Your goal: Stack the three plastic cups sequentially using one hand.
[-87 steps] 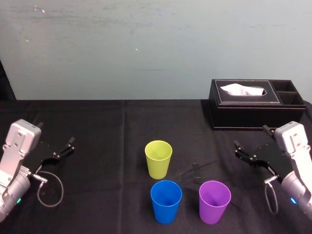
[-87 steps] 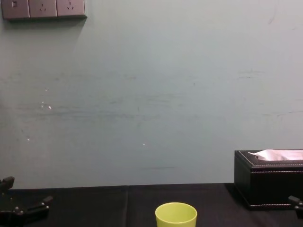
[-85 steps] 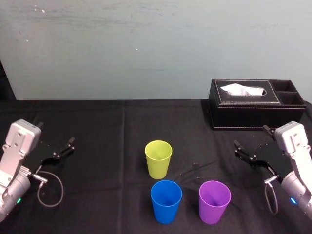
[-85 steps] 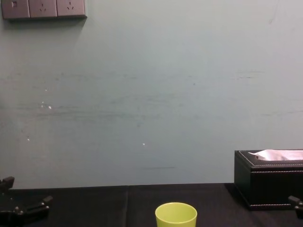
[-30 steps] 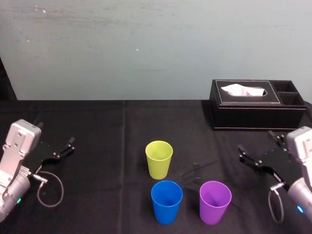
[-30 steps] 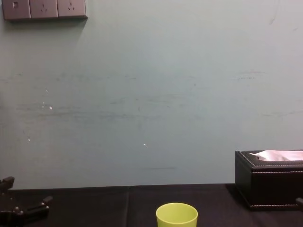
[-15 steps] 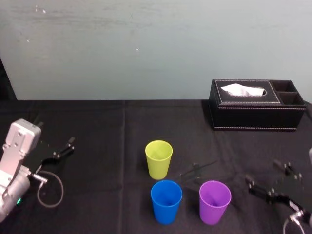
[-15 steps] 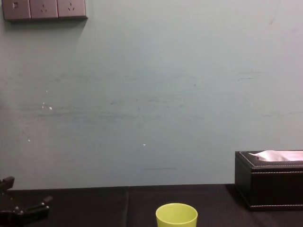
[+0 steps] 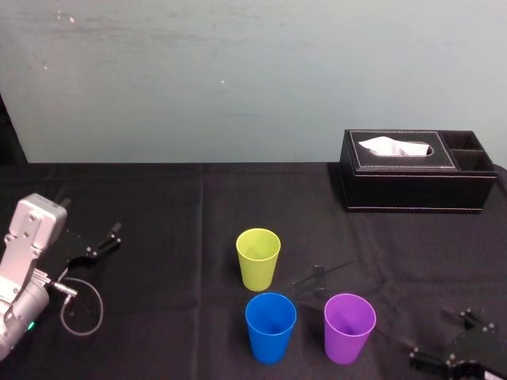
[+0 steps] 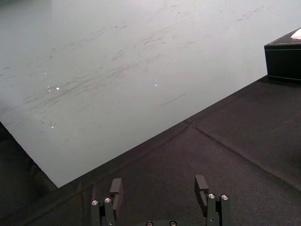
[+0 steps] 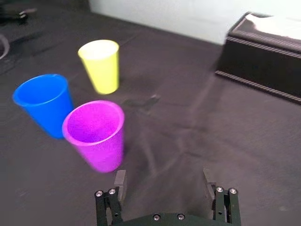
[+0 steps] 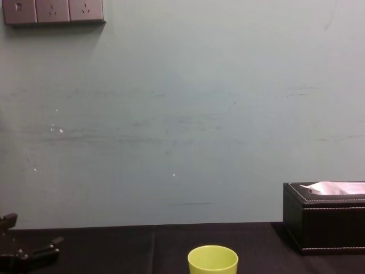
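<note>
The right gripper [image 9: 444,339], fingers spread wide and holding nothing, has dropped from the middle right of the head view to its lower right corner, close to the purple cup [image 9: 349,327]. That reads as the start of a first pick: the purple cup, the blue cup [image 9: 270,326] and the yellow-green cup [image 9: 258,259] stand apart at centre, unstacked. The left gripper [image 9: 99,244] sits parked at the left, likewise spread and empty.
</note>
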Controlling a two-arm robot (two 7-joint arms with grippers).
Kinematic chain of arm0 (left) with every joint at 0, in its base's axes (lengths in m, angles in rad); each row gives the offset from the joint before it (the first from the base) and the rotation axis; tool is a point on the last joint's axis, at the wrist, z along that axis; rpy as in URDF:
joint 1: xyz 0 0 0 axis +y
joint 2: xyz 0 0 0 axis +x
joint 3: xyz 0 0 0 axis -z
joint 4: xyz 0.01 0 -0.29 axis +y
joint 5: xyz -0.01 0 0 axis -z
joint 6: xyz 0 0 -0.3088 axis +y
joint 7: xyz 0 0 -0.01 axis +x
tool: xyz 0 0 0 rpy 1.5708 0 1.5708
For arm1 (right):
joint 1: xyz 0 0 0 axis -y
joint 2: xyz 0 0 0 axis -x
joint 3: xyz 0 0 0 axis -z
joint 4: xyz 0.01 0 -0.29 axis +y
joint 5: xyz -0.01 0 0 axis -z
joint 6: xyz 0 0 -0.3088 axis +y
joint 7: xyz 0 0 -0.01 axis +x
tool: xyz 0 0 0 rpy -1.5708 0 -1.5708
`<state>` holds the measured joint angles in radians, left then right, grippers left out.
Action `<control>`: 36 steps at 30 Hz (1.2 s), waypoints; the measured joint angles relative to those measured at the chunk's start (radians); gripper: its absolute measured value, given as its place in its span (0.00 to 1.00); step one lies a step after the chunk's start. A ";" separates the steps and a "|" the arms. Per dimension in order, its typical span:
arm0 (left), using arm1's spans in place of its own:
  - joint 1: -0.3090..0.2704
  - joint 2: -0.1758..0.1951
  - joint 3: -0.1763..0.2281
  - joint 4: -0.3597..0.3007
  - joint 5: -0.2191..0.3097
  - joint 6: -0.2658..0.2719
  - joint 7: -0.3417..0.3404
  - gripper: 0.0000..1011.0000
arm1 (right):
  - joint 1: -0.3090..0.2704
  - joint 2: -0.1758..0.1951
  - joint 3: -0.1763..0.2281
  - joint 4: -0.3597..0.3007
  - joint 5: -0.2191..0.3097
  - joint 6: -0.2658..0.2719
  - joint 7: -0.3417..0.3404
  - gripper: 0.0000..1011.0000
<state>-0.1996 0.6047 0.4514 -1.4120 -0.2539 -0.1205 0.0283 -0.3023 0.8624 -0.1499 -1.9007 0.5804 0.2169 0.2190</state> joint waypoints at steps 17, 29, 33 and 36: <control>0.000 0.000 0.000 0.000 0.000 0.000 0.000 0.99 | 0.014 -0.051 -0.087 -0.038 -0.073 0.048 0.063 0.99; 0.000 0.000 0.000 0.000 0.000 0.000 0.000 0.99 | 0.057 -0.126 -0.101 0.000 -0.094 0.063 0.076 0.99; 0.000 0.000 0.000 0.000 0.000 0.000 0.000 0.99 | 0.078 -0.149 -0.110 0.015 -0.108 0.067 0.082 0.99; 0.000 0.000 0.000 0.000 0.000 0.000 0.000 0.99 | 0.096 -0.167 -0.118 0.027 -0.120 0.073 0.086 0.99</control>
<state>-0.1996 0.6047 0.4514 -1.4120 -0.2539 -0.1205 0.0283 -0.2066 0.6952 -0.2675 -1.8735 0.4605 0.2899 0.3050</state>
